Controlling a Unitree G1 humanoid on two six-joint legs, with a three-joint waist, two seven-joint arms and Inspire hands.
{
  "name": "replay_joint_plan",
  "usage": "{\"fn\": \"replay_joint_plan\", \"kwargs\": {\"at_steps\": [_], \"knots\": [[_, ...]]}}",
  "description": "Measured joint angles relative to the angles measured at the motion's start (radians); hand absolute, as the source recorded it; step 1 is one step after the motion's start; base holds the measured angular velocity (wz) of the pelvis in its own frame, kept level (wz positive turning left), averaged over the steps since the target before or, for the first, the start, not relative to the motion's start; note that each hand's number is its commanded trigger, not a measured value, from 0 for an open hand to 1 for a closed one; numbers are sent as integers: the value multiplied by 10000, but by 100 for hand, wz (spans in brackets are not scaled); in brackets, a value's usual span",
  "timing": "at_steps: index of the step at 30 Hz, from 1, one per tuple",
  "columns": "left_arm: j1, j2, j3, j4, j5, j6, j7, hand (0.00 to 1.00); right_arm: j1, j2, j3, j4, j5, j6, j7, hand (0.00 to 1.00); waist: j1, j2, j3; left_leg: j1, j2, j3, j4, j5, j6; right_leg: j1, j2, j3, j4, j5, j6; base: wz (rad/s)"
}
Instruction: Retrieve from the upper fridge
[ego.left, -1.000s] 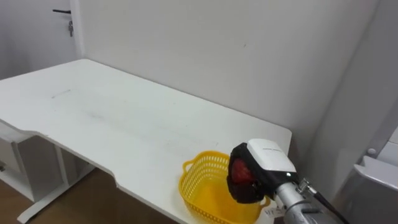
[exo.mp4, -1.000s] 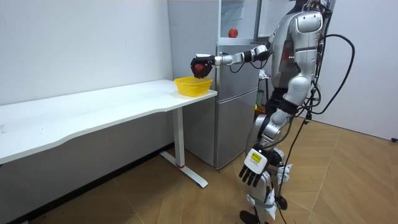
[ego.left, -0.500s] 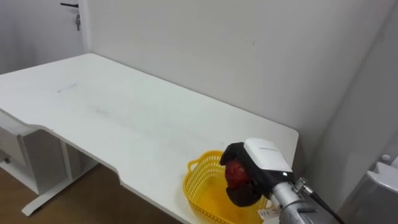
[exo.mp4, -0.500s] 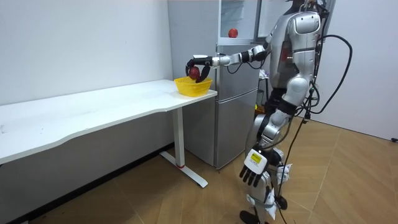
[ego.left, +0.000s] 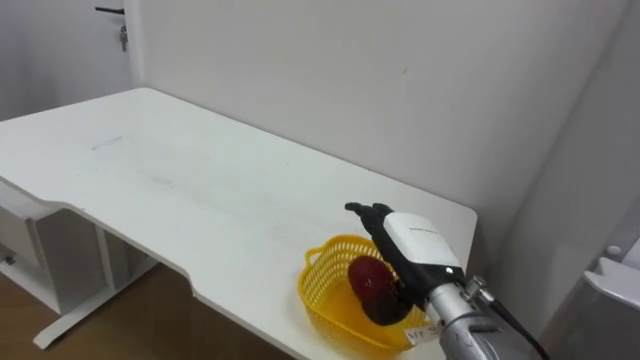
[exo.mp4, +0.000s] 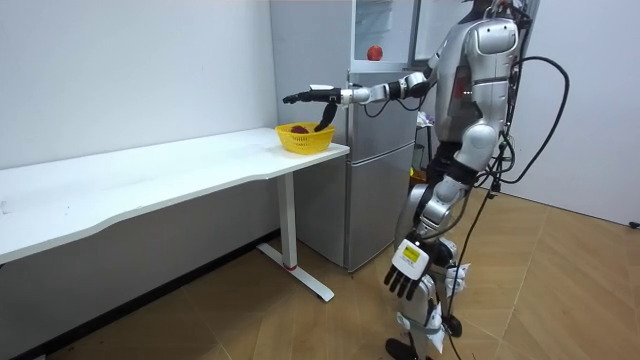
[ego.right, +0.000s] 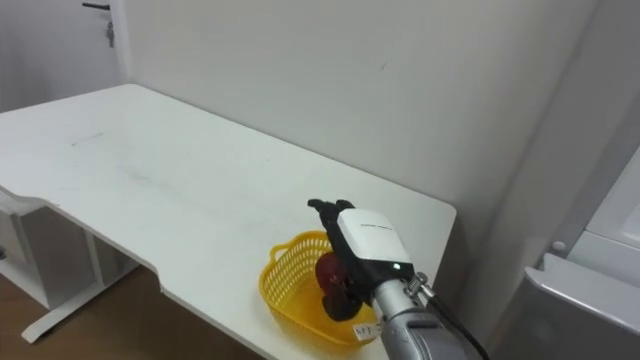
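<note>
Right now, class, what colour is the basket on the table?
Yellow basket, clearest in left eye view.

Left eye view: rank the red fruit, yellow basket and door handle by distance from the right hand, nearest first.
1. Red fruit: right by the palm of the open right hand.
2. Yellow basket: holds the fruit, under the hand, at the right end of the table.
3. Door handle: far left, past the table's other end.

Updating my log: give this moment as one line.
right hand: open over yellow basket | red fruit: in basket | left hand: open, hanging
</note>
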Motion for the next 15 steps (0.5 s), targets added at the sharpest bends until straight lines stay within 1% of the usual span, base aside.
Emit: {"fn": "replay_joint_plan", "kwargs": {"at_steps": [15], "knots": [[-7, 0, 0, -171, 0, 20, 30, 0, -33, 21, 0, 0, 4, 10, 0, 0, -9, 24, -10, 10, 3, 16, -2, 0, 0, -2, 0, 2, -2, 0, 0, 0]]}}
